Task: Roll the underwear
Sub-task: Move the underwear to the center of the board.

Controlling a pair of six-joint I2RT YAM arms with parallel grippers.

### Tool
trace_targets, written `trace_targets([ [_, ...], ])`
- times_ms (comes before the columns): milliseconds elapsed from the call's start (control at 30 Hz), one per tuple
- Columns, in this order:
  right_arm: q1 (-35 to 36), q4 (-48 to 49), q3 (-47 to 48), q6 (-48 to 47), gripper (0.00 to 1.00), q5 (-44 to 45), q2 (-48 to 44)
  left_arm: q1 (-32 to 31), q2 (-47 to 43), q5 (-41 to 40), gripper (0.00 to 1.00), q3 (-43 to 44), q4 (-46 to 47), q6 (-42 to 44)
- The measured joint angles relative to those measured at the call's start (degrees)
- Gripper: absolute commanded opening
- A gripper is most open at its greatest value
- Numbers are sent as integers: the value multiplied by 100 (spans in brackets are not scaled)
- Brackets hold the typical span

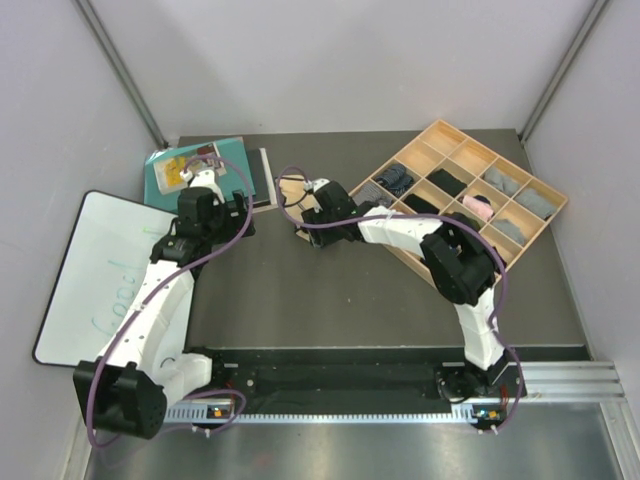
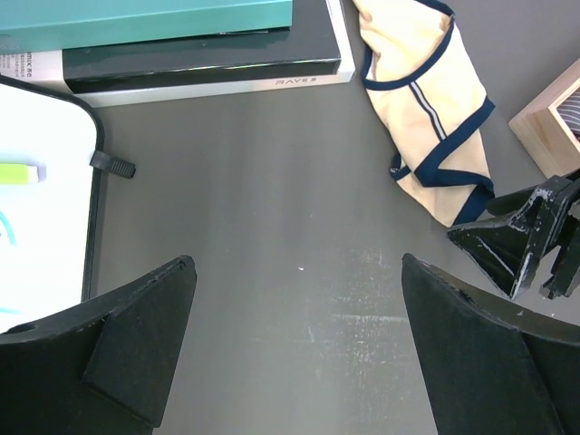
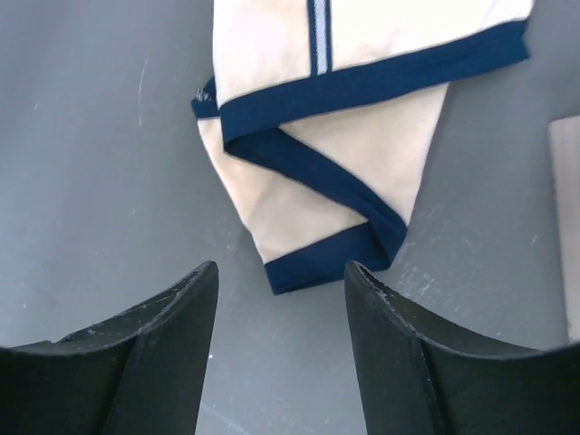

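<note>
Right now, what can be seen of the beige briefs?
The briefs are soft beige cloth with dark navy edging and a thin pale-and-navy stripe. They lie flat on the grey table, loosely folded over themselves, not rolled, tapering to a narrow end. They sit between the stacked books and the wooden tray. The open right gripper has its fingertips either side of the narrow end. Nothing is pinched yet.

Beige underwear [image 3: 326, 136] cut off at top edge; overhead, right arm [image 1: 400, 228] hides part.
</note>
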Motion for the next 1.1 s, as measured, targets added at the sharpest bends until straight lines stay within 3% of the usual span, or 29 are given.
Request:
trace_targets([
  [233, 9, -61, 157, -4, 54, 118, 197, 0, -50, 2, 99, 0, 0, -13],
  [400, 55, -105, 243, -22, 45, 179, 306, 0, -52, 2, 99, 0, 0, -26],
  [433, 70, -107, 247, -42, 40, 223, 317, 0, -52, 2, 99, 0, 0, -26],
  [467, 83, -133, 271, -52, 17, 245, 328, 0, -52, 4, 99, 0, 0, -26],
  [567, 103, -188, 354, -46, 4, 326, 404, 0, -52, 2, 99, 0, 0, -26],
  [767, 151, -208, 374, -48, 0, 398, 437, 0, -98, 2, 99, 0, -2, -28],
  [900, 256, 92, -153, -15, 0, 387, 129, 0, -216, 0, 99, 0, -2, -39],
  [1100, 1335, -92, -1484, 398, 0, 179, -881, 0, -337, -2, 99, 0, -4, -85],
])
